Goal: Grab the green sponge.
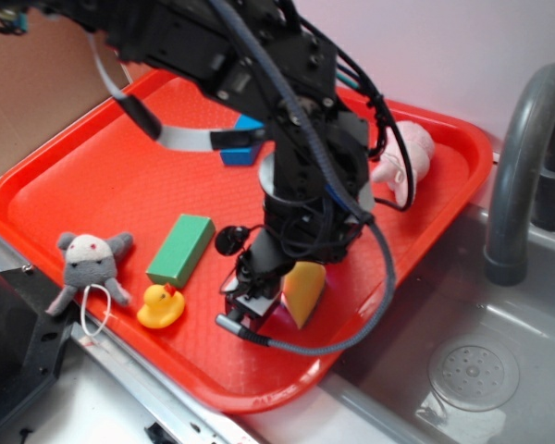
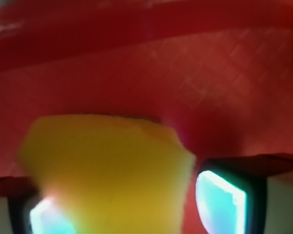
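Your green sponge (image 1: 180, 251) lies flat on the red tray (image 1: 65, 176), untouched, just above the rubber duck (image 1: 161, 307) and to the right of the grey plush mouse (image 1: 92, 265). Your gripper (image 1: 259, 305) is off to its right and low over the tray, its jaws apart with the yellow wedge (image 2: 112, 170) between the fingertips (image 2: 219, 200); I cannot tell whether they press on it. Close now and you'd take the wrong object, and a low sweep toward the sponge could drag the wedge or knock the duck.
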Available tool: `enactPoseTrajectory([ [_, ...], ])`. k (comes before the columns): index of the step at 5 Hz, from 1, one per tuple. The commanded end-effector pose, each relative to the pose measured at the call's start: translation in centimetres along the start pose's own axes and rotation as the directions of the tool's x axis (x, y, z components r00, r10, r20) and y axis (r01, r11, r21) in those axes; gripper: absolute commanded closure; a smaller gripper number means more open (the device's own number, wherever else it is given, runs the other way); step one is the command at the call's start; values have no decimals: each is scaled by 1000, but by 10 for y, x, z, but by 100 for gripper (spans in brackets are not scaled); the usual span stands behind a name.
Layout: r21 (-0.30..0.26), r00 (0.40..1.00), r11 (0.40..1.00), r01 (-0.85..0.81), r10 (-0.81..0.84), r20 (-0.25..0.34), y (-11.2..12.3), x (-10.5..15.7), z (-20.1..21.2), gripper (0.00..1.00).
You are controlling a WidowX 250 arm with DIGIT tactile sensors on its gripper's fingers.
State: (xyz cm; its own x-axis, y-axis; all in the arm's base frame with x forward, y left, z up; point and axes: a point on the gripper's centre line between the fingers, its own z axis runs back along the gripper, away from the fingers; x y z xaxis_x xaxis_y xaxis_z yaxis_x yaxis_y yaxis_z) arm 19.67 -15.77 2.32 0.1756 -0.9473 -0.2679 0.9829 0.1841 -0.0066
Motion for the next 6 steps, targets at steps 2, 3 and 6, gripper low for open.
enactPoseTrajectory([
  [2,-7,916,932,-361,356,184,-7,-50,38,100],
  [3,1,800,809,-587,581,151,11,-99,70,100],
  [6,-171,184,197,-966,979,85,1,-174,146,100],
])
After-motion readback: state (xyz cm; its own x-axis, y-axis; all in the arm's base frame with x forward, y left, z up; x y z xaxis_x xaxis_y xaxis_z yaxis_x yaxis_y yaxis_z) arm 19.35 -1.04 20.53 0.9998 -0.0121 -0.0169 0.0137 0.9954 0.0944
